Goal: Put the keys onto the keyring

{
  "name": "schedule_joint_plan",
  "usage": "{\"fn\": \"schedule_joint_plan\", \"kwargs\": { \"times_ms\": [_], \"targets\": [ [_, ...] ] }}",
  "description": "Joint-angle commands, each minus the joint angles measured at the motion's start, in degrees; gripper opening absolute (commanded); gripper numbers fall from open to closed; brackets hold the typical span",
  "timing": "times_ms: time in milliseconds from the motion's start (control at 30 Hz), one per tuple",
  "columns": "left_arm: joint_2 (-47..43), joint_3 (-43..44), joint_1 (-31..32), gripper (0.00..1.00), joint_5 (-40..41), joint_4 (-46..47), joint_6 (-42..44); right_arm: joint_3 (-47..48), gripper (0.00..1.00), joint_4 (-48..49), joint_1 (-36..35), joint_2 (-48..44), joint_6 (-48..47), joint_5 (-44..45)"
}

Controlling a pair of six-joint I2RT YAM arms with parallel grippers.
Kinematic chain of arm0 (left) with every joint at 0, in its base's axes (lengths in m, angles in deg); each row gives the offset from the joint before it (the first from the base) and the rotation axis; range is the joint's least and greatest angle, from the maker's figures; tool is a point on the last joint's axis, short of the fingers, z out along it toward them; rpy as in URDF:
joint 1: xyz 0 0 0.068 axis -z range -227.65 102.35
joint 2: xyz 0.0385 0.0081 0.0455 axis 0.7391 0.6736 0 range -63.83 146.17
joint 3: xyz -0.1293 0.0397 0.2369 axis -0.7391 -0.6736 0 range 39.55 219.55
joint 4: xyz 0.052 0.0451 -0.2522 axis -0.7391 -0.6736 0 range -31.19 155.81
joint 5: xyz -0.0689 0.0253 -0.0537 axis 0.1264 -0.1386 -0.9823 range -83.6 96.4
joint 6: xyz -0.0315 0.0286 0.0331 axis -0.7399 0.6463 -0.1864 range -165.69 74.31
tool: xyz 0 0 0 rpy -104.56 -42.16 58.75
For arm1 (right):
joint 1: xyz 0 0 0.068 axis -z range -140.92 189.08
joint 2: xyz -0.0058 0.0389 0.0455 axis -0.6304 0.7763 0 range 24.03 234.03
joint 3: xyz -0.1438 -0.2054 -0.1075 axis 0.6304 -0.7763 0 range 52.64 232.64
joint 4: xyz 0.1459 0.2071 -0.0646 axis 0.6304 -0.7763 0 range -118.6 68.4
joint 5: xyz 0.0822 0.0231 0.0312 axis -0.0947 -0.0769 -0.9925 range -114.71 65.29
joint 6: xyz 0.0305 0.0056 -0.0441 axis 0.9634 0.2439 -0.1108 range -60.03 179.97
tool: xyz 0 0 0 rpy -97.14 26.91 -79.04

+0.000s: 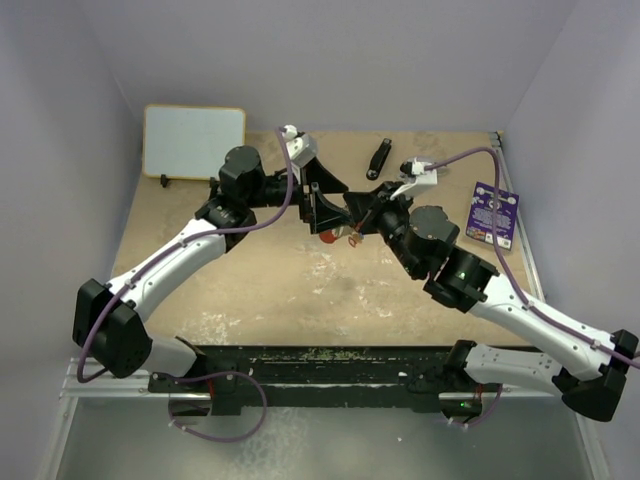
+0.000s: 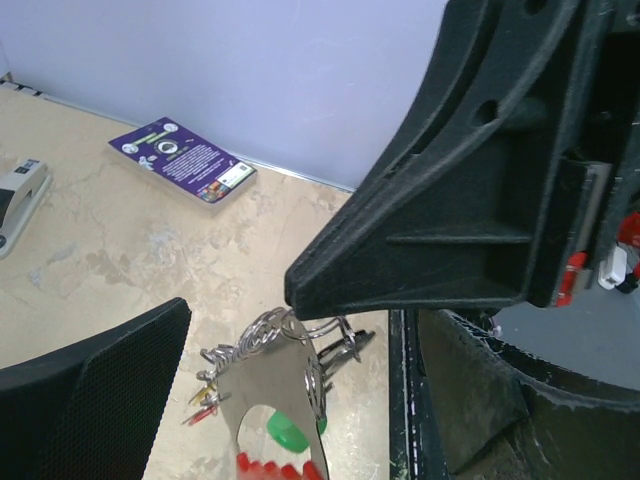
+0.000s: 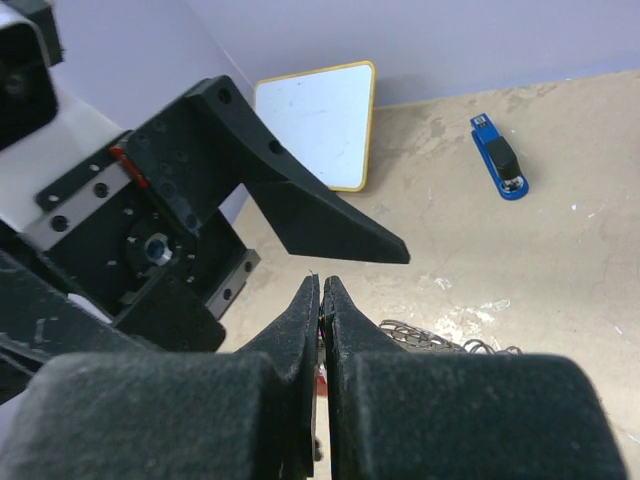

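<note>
R gripper (image 3: 321,285) jaws pressed shut, L gripper (image 2: 238,300) jaws spread wide, keyring (image 2: 290,330) held up in R jaws, w/ silver coils, short chain, red & green bits bunched below, purple card (image 2: 182,158) further back.

board (image 1: 194,140) far left, stapler (image 1: 378,158) far centre, card (image 1: 492,211) right, keyring (image 2: 255,340) central, before the stapler

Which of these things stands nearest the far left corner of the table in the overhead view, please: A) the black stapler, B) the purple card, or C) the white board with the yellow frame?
C: the overhead view shows the white board at the far left corner, while the black stapler lies near the far middle and the purple card by the right edge.
</note>
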Motion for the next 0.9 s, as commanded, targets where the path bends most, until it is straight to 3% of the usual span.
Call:
{"fn": "schedule_joint_plan", "kwargs": {
  "times_ms": [0, 200, 500, 867],
  "targets": [
    [1.0, 2.0, 0.3, 0.98, 1.5, 1.5, 0.4, 3.9, 0.00, 4.1, -1.3, 0.4, 0.0, 1.8],
    [0.6, 1.9, 0.3, 0.97, 3.4, -1.3, 3.1, 3.8, 0.00, 4.8, -2.0, 0.6, 0.3, 2.1],
    [-0.5, 0.2, 0.2, 0.67, 1.4, 1.0, 3.7, 2.9, 0.00, 4.8, -2.2, -1.2, 0.9, 2.9],
    [-1.2, -0.9, 0.2, 0.52, -1.0, 3.9, 3.8, 2.7, 0.00, 4.7, -2.3, -1.6, 1.6, 2.9]
  ]
}}
